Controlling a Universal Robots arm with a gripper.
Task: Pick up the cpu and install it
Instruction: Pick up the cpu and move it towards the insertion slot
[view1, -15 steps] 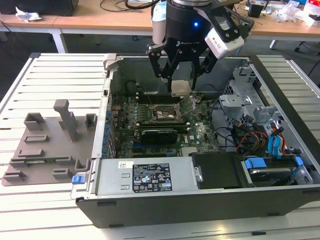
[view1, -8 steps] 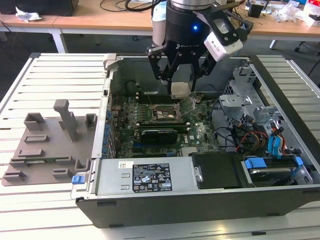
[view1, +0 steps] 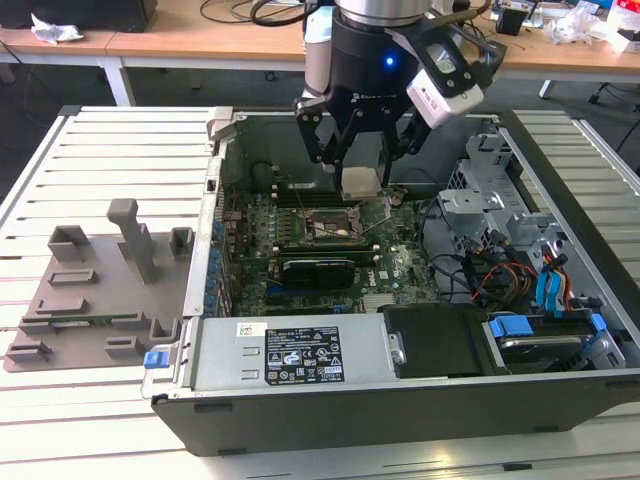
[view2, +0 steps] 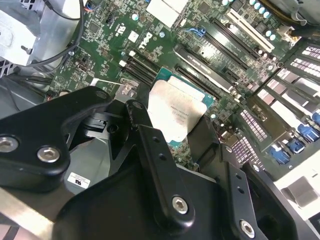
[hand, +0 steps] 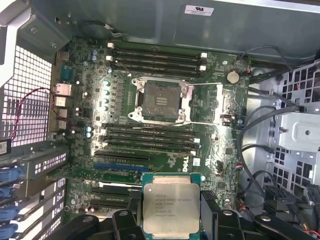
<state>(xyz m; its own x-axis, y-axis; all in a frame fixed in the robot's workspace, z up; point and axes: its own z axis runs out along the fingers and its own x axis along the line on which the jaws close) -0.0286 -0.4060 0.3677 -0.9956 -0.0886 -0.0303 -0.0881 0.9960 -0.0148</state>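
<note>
Observed the gripper (view1: 360, 172) hanging inside the open computer case (view1: 400, 412), fingers pressed in on two opposite edges of the cpu (view1: 360, 182). Confirmed the pinch in both wrist views: black fingers (view2: 141, 125) flank the chip on either side, cpu (view2: 175, 112) held flat with its pale metal top facing the cameras, slightly rotated in the second wrist view. Logged the same in the first wrist view: gripper (hand: 171, 222) closed on the cpu (hand: 171, 205), green substrate rim showing around the silver lid. Placed the cpu in the air over the motherboard (view1: 405, 265), not touching it, lined up near the far edge of the socket (view1: 335, 225) in the exterior view. Noted the socket (hand: 160, 99) open, contact field exposed inside its metal frame, memory slots running along both long sides. Noted a long black card (view1: 320, 268) standing on the board just on the near side of the socket. Recorded a labelled metal box (view1: 300, 355) along the case's near wall, and a grey moulded fixture (view1: 90, 290) on the slatted table (view1: 100, 150), right beside the case at the exterior view's left.
</note>
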